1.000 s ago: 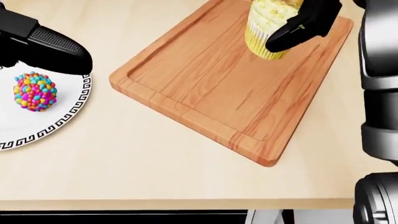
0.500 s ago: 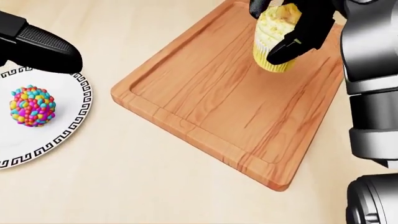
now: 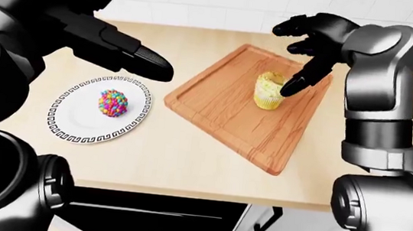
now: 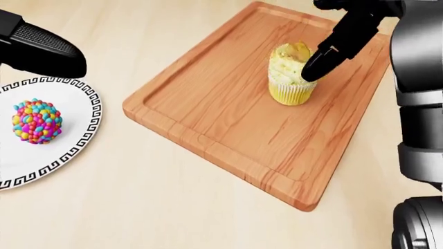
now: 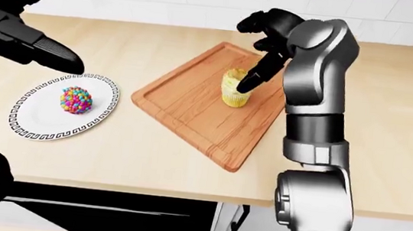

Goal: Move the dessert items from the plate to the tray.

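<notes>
Yellow cupcake (image 4: 291, 78) upright on wooden tray (image 4: 207, 104); candy-coated ball (image 4: 37, 121) on patterned plate (image 4: 76, 150).

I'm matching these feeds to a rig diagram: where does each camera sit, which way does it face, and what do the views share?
Head view: on the head, looking steeply down at the tray holding the cupcake; the open right robot hand and right arm show.
Left-eye view: on the head, angled across the counter toward the wall; both arms and the left robot hand show.
Right-eye view: its pair, set slightly rightward.
All share the plate with the candy ball.
</notes>
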Available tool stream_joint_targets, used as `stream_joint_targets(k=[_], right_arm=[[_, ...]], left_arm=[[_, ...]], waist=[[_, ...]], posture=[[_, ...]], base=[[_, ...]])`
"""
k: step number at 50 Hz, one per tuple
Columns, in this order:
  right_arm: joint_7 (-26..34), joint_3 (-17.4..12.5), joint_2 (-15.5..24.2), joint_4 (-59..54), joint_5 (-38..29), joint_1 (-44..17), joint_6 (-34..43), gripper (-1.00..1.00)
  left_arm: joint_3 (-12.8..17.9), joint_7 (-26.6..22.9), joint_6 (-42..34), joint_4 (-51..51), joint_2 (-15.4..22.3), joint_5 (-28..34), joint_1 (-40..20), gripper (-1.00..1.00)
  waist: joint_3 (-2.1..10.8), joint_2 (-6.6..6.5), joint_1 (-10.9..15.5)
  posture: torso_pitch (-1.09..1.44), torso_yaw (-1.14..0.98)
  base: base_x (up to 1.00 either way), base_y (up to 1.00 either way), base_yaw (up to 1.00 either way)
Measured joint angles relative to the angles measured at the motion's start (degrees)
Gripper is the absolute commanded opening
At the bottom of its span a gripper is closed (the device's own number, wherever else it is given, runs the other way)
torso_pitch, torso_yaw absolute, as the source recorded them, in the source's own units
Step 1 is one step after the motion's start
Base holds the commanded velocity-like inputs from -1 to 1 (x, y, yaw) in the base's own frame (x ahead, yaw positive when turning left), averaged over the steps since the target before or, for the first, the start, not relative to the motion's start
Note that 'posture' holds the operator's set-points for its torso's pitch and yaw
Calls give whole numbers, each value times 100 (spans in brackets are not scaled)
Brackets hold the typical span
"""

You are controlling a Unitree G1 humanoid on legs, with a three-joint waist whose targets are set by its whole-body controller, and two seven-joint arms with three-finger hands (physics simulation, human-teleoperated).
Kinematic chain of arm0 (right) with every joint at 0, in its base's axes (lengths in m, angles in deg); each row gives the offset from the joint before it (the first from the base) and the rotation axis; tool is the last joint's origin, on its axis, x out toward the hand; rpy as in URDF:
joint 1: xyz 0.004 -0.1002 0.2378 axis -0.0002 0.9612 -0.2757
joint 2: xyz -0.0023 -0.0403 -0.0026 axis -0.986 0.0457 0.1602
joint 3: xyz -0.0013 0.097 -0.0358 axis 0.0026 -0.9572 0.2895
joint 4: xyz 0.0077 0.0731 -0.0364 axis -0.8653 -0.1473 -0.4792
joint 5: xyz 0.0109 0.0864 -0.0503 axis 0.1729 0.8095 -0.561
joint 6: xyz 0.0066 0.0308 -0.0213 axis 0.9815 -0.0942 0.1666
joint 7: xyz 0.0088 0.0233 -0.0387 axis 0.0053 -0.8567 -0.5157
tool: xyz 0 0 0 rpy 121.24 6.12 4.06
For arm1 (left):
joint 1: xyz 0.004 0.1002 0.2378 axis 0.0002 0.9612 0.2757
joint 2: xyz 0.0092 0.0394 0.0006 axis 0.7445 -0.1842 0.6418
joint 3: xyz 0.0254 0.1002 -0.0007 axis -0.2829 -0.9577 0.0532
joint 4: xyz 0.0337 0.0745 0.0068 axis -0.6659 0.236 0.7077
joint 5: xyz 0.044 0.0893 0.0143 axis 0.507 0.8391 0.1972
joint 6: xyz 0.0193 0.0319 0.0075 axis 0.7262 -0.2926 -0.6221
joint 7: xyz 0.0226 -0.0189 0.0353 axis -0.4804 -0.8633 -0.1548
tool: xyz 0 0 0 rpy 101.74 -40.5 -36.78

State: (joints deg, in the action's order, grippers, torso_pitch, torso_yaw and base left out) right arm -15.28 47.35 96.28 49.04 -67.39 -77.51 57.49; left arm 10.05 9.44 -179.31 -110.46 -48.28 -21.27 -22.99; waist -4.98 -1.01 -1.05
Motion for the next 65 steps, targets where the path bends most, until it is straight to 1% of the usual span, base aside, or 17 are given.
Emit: stream_joint_targets(k=[5, 8, 11, 15, 19, 22, 24, 28, 31, 34, 39, 41, 44, 48, 53, 60, 65], right_arm=[[494, -101, 258, 491, -69, -373, 168, 89], [875, -212, 413, 1275, -126, -269, 364, 100], [1285, -318, 502, 2080, -137, -26, 635, 100], [1643, -448, 640, 2679, -81, 187, 995, 100], [1899, -535, 771, 3391, -15, 407, 1396, 100], [2032, -503, 806, 3747, 31, 487, 1626, 100], [2072, -502, 787, 3992, 58, 594, 1767, 100], [2043, -491, 751, 4162, 137, 789, 1899, 100], [1992, -475, 743, 4204, 181, 872, 1993, 100], [1990, -396, 707, 4324, 177, 914, 2096, 100], [1979, -370, 677, 4353, 211, 931, 2083, 100], [1930, -381, 626, 4339, 189, 985, 2070, 100], [1911, -312, 584, 4348, 215, 988, 2042, 100], [1889, -347, 577, 4316, 211, 1007, 2033, 100], [1887, -347, 582, 4295, 211, 978, 2077, 100], [1871, -333, 575, 4320, 211, 958, 2088, 100], [1852, -332, 550, 4306, 233, 1018, 2053, 100]], left_arm=[[-7, 1, 0, -9, 71, -64, 31, 100], [-7, -104, 0, -39, 224, -56, 99, 100], [0, -354, 0, -56, 527, 15, 220, 100], [58, -933, 0, -114, 1159, 14, 411, 100], [165, -1651, 19, -309, 1802, 21, 924, 100], [30, -2064, 234, -146, 2173, 211, 1145, 100], [-122, -2347, 621, -81, 2438, 459, 1419, 100], [-468, -3018, 1538, 66, 2644, 1221, 1865, 100], [-792, -3544, 2572, 421, 2477, 2186, 2066, 100], [-1035, -4093, 3577, 895, 1917, 3388, 1977, 100], [-923, -4931, 4865, 1951, 1003, 4962, 1438, 100], [-1098, -5002, 5898, 2941, 802, 5511, 962, 100], [-936, -5138, 7061, 3682, 477, 6170, 695, 100], [-756, -5494, 7880, 3815, 289, 6530, 612, 100], [-686, -5985, 8485, 3821, 219, 6560, 606, 100], [-699, -6230, 8953, 4081, 19, 6632, 642, 100], [-777, -6209, 9235, 4014, -195, 6701, 834, 100]], waist=[[-5, -5, 5], [8, 22, 5], [9, 35, 0], [-11, 16, -2], [-12, -32, 12], [-3, -38, 8], [16, -40, 10], [33, -40, 31], [45, -39, 58], [48, -15, 81], [67, 63, 88], [87, 100, 118], [102, 117, 102], [96, 128, 99], [112, 111, 113], [112, 114, 118], [120, 110, 115]], posture=[[0, 0], [0, 0], [0, 0], [0, 0], [0, 0], [0, 0], [0, 0], [0, 0], [0, 0], [0, 0], [0, 0], [0, 0], [0, 0], [0, 0], [0, 0], [0, 0], [0, 0]], base=[[0, 0, 0], [0, 0, 0], [0, 0, 0], [0, 0, 0], [0, 0, 0], [0, 0, 0], [0, 0, 0], [0, 0, 0], [0, 0, 0], [0, 0, 0], [0, 0, 0], [0, 0, 0], [0, 0, 0], [0, 0, 0], [0, 0, 0], [0, 0, 0], [0, 0, 0]])
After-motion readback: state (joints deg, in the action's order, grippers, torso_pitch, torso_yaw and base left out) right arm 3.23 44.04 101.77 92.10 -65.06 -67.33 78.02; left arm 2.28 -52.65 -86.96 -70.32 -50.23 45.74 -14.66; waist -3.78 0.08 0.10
